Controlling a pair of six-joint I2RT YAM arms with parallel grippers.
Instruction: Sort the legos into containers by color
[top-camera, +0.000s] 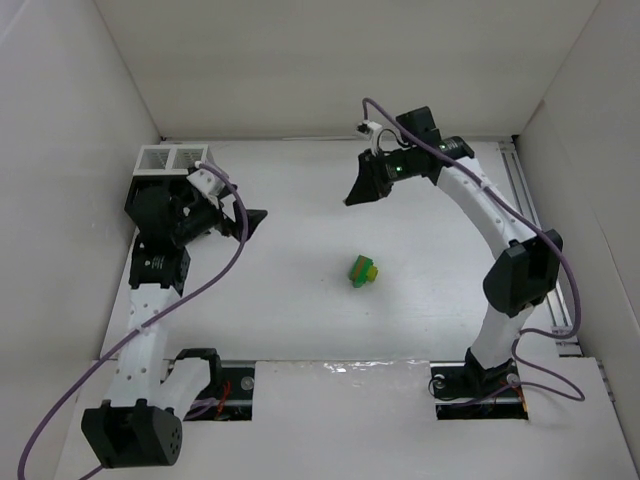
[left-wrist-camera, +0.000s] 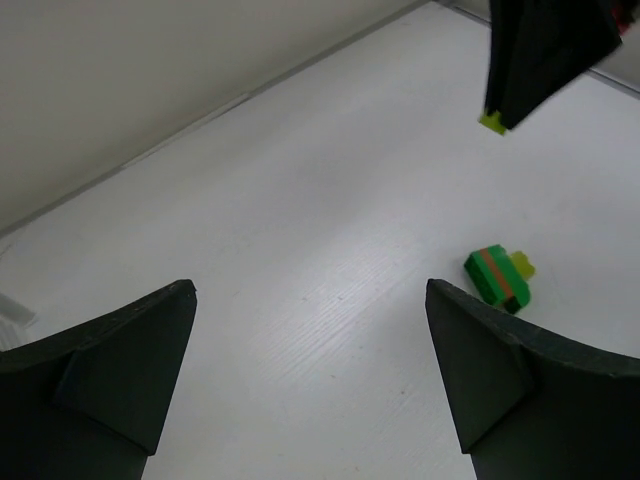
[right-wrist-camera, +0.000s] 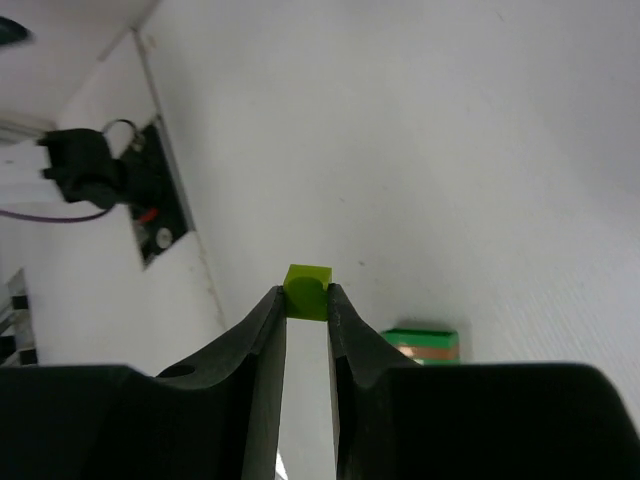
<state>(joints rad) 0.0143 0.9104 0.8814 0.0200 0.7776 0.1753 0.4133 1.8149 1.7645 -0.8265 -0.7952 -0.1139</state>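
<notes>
My right gripper (right-wrist-camera: 306, 302) is shut on a small yellow-green lego (right-wrist-camera: 307, 283), pinched at the very fingertips. It hangs above the table at the back middle (top-camera: 352, 196). In the left wrist view the same lego (left-wrist-camera: 491, 121) pokes out below the right gripper's dark fingers. A stack of legos (top-camera: 362, 270), green with an orange layer and a yellow-green piece beside it, lies mid-table (left-wrist-camera: 497, 278) (right-wrist-camera: 425, 345). The containers (top-camera: 175, 158), a white-rimmed slatted rack, stand at the back left. My left gripper (top-camera: 255, 218) is open and empty just right of the rack (left-wrist-camera: 310, 290).
White walls enclose the table on the left, back and right. A metal rail (top-camera: 530, 200) runs along the right edge. Purple cables loop off both arms. The arm bases sit at the near edge.
</notes>
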